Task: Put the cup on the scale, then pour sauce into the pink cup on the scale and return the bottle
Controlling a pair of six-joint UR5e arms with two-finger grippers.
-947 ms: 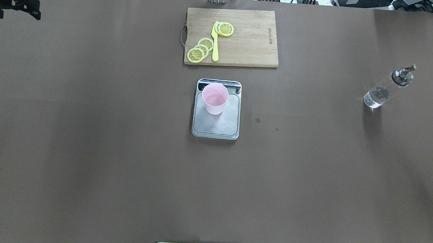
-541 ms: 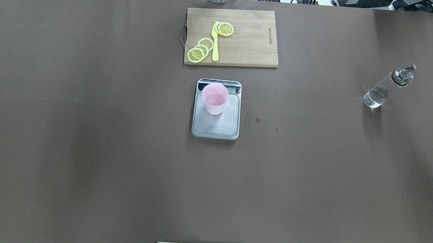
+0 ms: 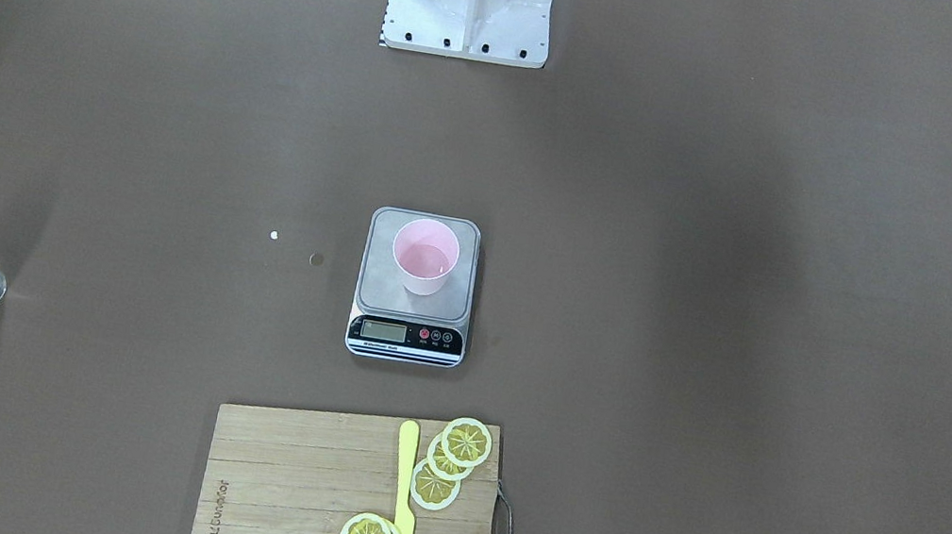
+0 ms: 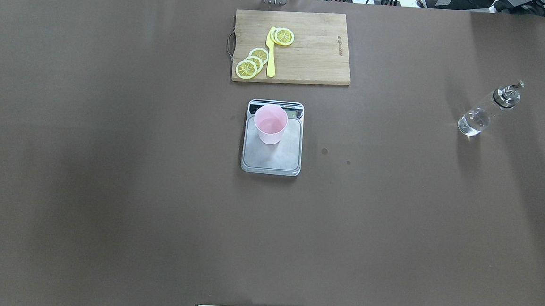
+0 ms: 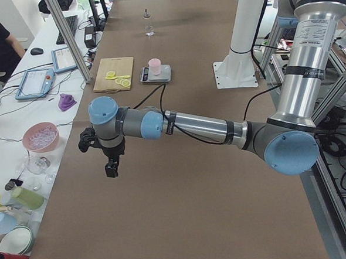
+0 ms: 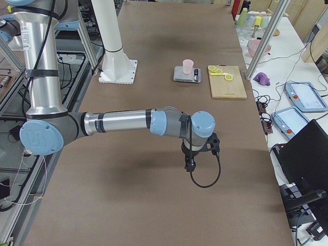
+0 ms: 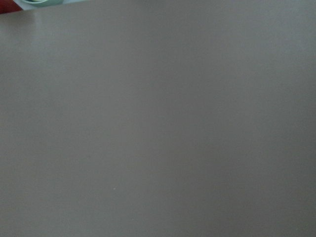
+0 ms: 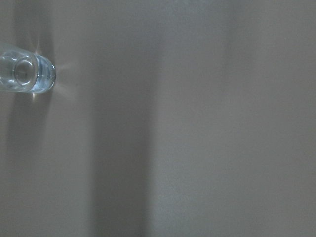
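Here the pale pink plastic cup stands on the flat steel scale. Whether the left gripper or right gripper is spread, I cannot tell.

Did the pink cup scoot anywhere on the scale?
No. The cup sits at the same spot on the scale, by its display end, as before.

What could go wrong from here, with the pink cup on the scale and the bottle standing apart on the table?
1. The cup seems to hold liquid and stands off-centre on the scale, toward its display strip; a bump might spill liquid onto the buttons.
2. The bottle is tall and narrow, and the right wrist view looks down on it, so the right arm hangs nearby; a careless sideways move could tip it.
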